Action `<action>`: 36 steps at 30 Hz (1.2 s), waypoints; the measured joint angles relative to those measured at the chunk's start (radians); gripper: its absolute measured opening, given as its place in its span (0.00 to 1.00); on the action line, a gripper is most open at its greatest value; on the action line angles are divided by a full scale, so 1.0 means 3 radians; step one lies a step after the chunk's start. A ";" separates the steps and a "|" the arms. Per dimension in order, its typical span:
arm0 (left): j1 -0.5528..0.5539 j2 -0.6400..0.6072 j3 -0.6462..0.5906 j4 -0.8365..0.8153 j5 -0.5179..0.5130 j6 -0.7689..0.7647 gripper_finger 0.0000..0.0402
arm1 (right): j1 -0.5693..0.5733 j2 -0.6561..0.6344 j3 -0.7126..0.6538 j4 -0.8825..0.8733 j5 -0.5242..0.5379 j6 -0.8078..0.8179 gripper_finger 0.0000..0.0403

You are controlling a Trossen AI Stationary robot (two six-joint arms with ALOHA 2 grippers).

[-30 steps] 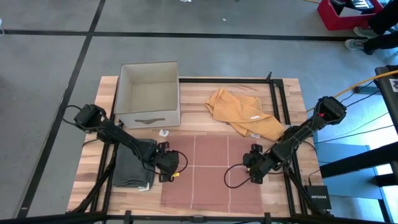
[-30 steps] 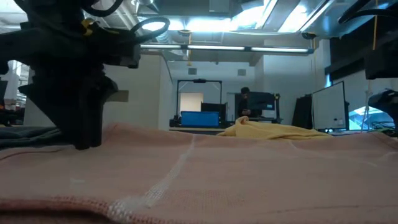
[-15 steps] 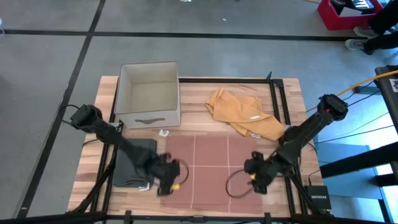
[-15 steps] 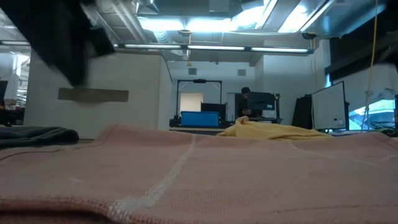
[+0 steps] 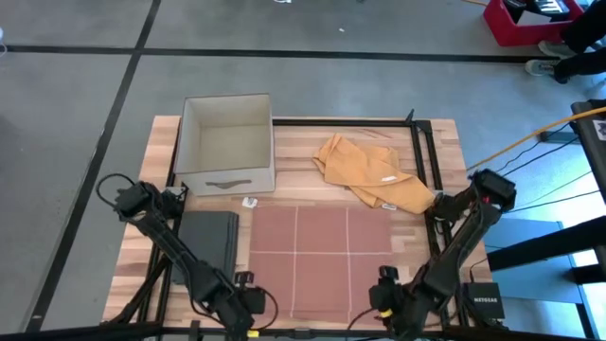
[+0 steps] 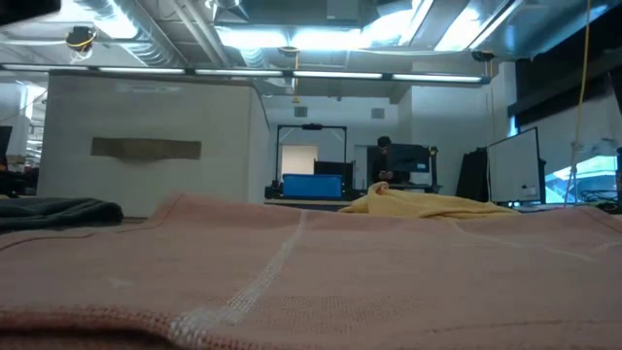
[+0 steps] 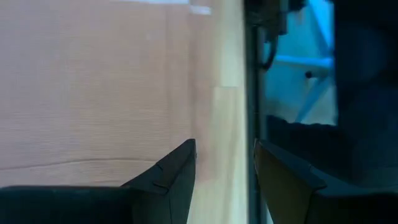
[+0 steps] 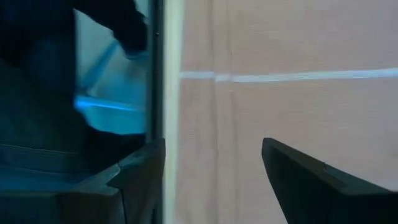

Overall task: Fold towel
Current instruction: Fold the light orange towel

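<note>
Overhead, towel: pink towel point(image 5: 320, 262) lies flat mid-table; both grippers sit at its near corners.
Low view: towel spread flat, orange cloth point(image 6: 428, 204) behind.
Left wrist: left gripper point(image 7: 225, 171) parted, empty.
Right wrist: right gripper point(image 8: 211, 171) wide apart, empty.

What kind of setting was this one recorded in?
Probably an indoor lab or workshop. The wooden table stands on a grey concrete floor marked with dark tape lines, and the low view shows exposed ceiling ducts, strip lights and monitors behind.
</note>
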 joint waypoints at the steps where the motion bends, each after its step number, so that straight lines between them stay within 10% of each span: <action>1: -0.0022 0.0051 0.0096 -0.0141 -0.0073 0.0017 0.39 | 0.0000 0.0078 0.0123 -0.0145 0.0026 -0.0054 0.67; 36: -0.0019 0.0538 0.0199 -0.0552 -0.0102 -0.0025 0.37 | 0.0019 0.0402 0.0209 -0.0687 0.0236 0.0007 0.67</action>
